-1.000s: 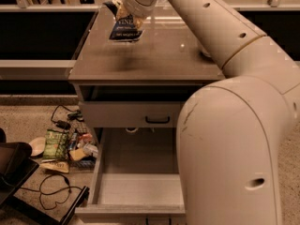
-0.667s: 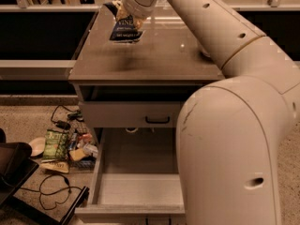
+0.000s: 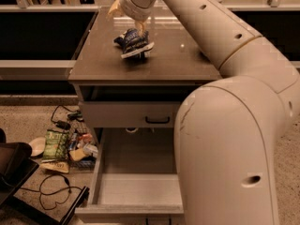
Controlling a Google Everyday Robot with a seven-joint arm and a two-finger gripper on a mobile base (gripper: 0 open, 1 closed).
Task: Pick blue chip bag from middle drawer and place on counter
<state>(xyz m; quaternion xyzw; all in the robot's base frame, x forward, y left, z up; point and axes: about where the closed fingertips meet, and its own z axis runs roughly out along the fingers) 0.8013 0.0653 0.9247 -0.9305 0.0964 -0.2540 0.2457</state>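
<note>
Speckled floor (image 3: 28,121) surrounds a grey drawer cabinet (image 3: 89,95); dark shelving and rails run along the far side. Counter (image 3: 164,64): glossy grey-brown slab on top of the cabinet, with lights reflected in it. Blue chip bag (image 3: 133,43): resting crumpled and tilted on the counter, left of centre and toward the far half, with a shadow directly under it. Gripper (image 3: 126,20): positioned over the far left part of the counter, just above the bag; its yellowish fingers (image 3: 139,29) stand spread apart and are not closed on the bag, which is released; the right tip is at the bag's upper edge, contact not determinable. Arm (image 3: 225,125): large white casing fills the near right and reaches up and left to the gripper. Upper drawer front (image 3: 122,114): closed, black handle (image 3: 157,120) visible. Middle drawer (image 3: 136,163): pulled out toward the near side, pale floor exposed; its right portion is hidden behind the arm. Floor, left of the cabinet: green snack bag (image 3: 56,144), white bowl (image 3: 36,146), other small packets and black cables (image 3: 51,191) lie together.
</note>
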